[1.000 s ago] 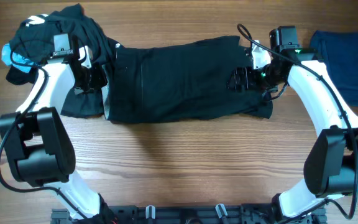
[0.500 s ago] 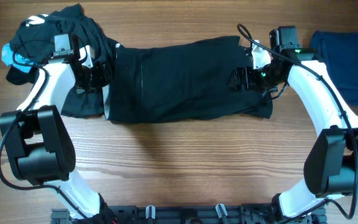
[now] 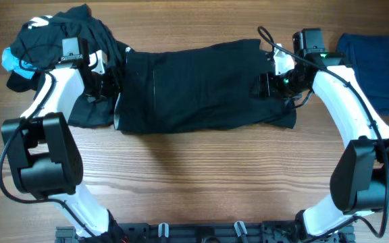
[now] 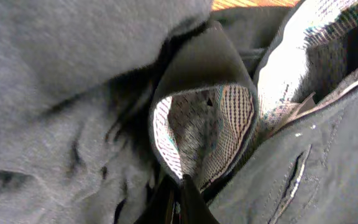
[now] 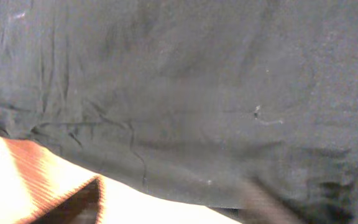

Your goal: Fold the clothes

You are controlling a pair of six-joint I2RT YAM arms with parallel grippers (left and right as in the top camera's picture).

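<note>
Presently the black shorts [image 3: 194,88] are being flattened, their waistband pinched tight at nine o'clock by the left gripper [image 3: 103,84], the right gripper [image 3: 265,86] open, its motion unreadable, and a fold is called for next.

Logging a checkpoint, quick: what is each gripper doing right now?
Left gripper: closed, pinching the waistband of the black shorts.
Right gripper: over the shorts' other end; open; whether it is closing cannot be told.
</note>
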